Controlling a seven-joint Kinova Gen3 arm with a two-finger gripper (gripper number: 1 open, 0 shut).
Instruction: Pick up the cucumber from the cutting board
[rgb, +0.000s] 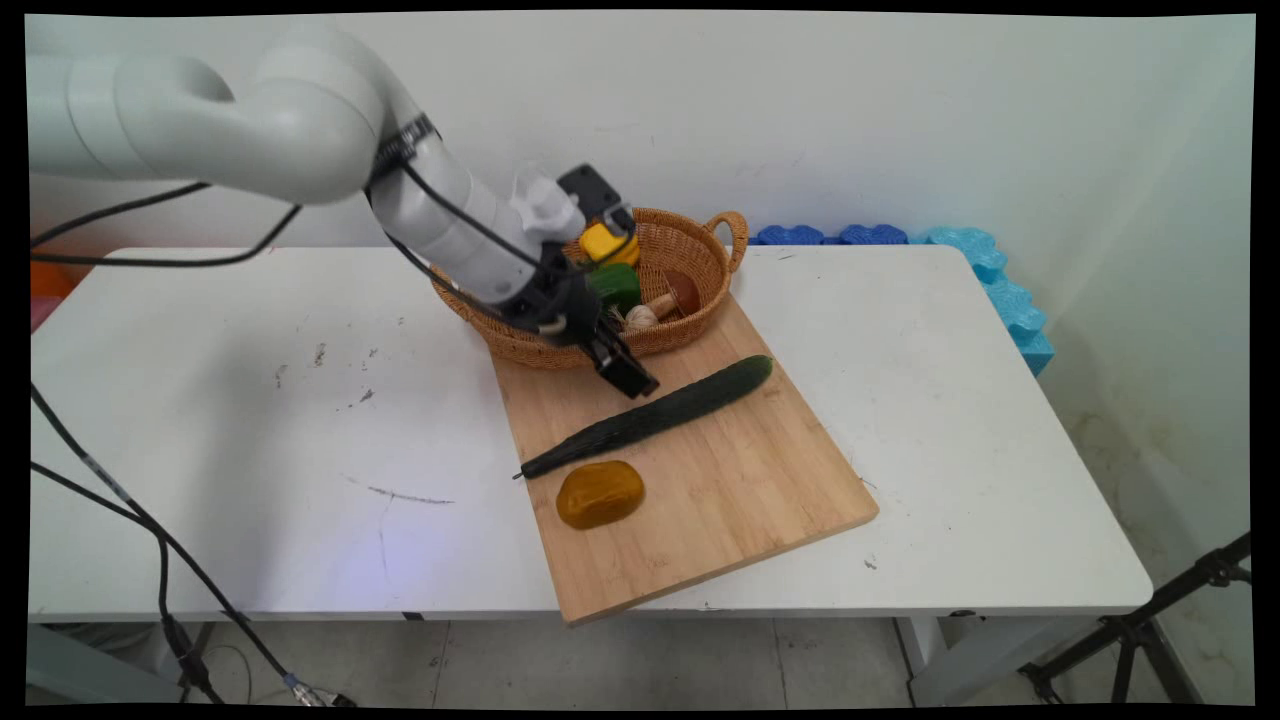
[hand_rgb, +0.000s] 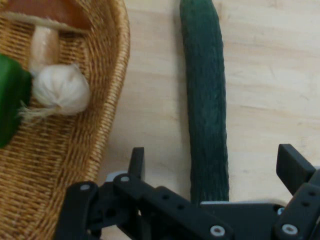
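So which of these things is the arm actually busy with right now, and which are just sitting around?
Busy with:
- gripper, open, just above the cucumber, one finger either side
- cutting board, under the cucumber

Just sitting around:
- potato, on the board
- wicker basket
- garlic bulb, mushroom, green pepper, yellow pepper, all in the basket
- blue foam mats
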